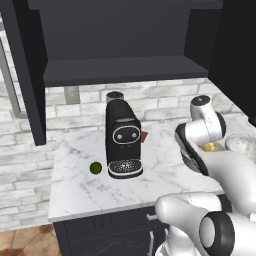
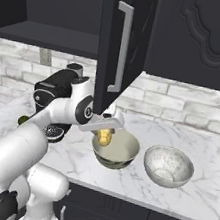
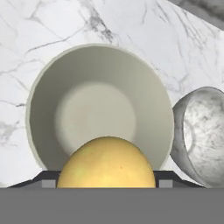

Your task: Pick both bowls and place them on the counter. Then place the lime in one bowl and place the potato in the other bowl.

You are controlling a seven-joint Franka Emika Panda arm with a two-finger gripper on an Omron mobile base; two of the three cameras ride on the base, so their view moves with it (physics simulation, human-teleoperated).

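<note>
Gripped between the tool's (image 2: 105,137) spread fingers, the potato (image 3: 106,162) is seen in the hand view above the olive-beige bowl's (image 2: 117,149) hollow; the marbled bowl (image 2: 168,166) stands just beside, the lime (image 1: 96,168) is seen left of the coffee machine (image 1: 123,140) on open counter (image 1: 85,192)

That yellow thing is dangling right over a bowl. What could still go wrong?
The potato, shut in the gripper, hangs near the olive-beige bowl's near rim, so it may clip the edge and roll off. The marbled bowl sits close beside. The lime lies far left by the coffee machine, a long reach.
</note>
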